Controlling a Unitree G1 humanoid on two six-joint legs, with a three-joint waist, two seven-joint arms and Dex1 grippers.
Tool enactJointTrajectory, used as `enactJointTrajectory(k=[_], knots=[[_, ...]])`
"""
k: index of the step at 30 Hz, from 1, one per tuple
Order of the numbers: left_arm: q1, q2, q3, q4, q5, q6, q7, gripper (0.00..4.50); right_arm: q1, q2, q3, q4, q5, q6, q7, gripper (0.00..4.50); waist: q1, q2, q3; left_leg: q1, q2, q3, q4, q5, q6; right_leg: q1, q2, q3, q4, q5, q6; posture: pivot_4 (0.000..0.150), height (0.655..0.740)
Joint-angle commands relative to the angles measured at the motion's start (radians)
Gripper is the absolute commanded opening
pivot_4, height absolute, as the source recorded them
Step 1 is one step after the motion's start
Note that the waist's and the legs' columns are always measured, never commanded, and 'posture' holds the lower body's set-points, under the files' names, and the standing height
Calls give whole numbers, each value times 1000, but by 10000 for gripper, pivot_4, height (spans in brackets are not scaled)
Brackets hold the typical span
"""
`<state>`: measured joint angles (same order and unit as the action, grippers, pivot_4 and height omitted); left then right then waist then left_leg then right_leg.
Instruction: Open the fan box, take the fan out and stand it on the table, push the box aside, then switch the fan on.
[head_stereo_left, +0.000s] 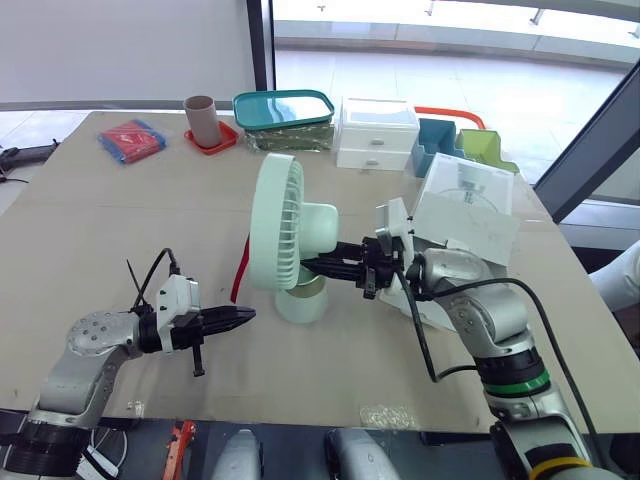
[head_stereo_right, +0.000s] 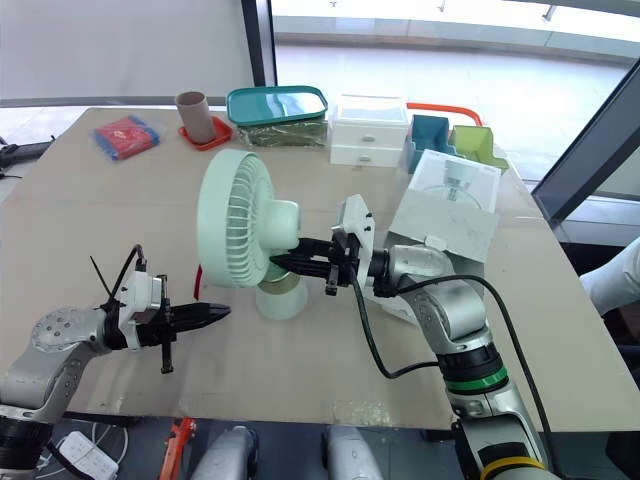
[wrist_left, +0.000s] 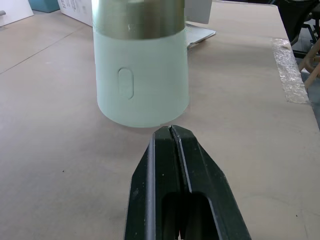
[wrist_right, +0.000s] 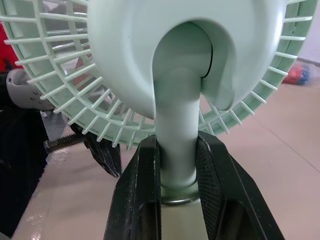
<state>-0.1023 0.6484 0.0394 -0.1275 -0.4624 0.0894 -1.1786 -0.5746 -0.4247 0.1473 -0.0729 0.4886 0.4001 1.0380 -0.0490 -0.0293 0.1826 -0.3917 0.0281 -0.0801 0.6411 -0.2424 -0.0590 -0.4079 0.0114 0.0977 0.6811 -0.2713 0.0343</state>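
1. Table (head_stereo_left: 90, 230): carries all items under review.
2. Box (head_stereo_left: 470, 215): lies opened toward the right edge, just behind the right arm and apart from the fan.
3. Fan (head_stereo_left: 285, 235): stands upright on its base (head_stereo_left: 300, 300) near the middle of the table, toward the near edge. Judged light, stiff plastic and top-heavy, with a smooth base likely to slide and a thin-ribbed grille that is not a sound hold. The neck (wrist_right: 175, 125) is the proper place to grip.
4. Right tool (wrist_right: 177, 150): clamped on the neck just above the base, one finger on each side.
5. Left tool (wrist_left: 171, 131): fingers together, the tip aimed at the base and just short of touching.
6. Switch (wrist_left: 125, 83): oval, low on the base front, not yet pressed. Pressing it calls for the neck to be steadied.
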Motion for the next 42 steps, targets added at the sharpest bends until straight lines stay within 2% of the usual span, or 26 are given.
enactJointTrajectory(k=[1, 9, 20, 34, 35, 36, 41, 42], knots=[[-11, -7, 9, -28, -16, 3, 12, 462, -69, 21, -10, 45, -14, -73, 35, 4090, -1, 0, 0, 0, 0, 0, 0, 0, 0, 0, 0, 0, 0, 0, 0, 1500, 7400], [-4, -6, 7, -41, -18, 6, 17, 462, -171, 66, -14, 218, -53, -105, 72, 4090, -4, 0, 0, 0, 1, 0, 0, 0, 0, -1, 1, -1, 0, 1, -2, 1500, 7400], [3, -9, 4, -64, -15, 13, 43, 462, -184, 114, -1, 347, -101, -184, 117, 4090, -4, 0, 0, 0, 1, 0, 0, 0, 0, -1, 0, -2, 0, 1, -2, 1500, 7400], [-1, -16, -1, -74, -13, 22, 61, 462, -174, 117, 4, 395, -130, -213, 148, 4090, -6, 0, 0, 2, 2, 0, 0, 0, 0, 0, 1, -2, 1, 2, -3, 1500, 7400], [0, -17, -1, -75, -14, 23, 62, 0, -174, 118, 2, 394, -128, -208, 147, 14178, -6, 0, 0, 2, 2, 0, 0, 0, 0, 0, 1, -2, 1, 2, -3, 1500, 7400], [1, -18, -3, -75, -13, 23, 63, 0, -174, 115, -1, 389, -127, -207, 148, 17594, -6, 0, 0, 2, 2, 0, 0, 0, 0, 0, 1, -2, 1, 2, -3, 1500, 7400], [-1, -22, -9, -71, -10, 23, 66, 0, -172, 105, -9, 376, -127, -199, 146, 41787, -6, 0, 0, 2, 2, 0, 0, 0, 0, 0, 1, -2, 1, 2, -3, 1500, 7400], [-2, -24, -11, -69, -8, 22, 66, 0, -170, 104, -9, 372, -126, -197, 146, 43583, -6, 0, 0, 2, 2, 0, 0, 0, 0, 0, 1, -2, 1, 2, -3, 1500, 7400]])
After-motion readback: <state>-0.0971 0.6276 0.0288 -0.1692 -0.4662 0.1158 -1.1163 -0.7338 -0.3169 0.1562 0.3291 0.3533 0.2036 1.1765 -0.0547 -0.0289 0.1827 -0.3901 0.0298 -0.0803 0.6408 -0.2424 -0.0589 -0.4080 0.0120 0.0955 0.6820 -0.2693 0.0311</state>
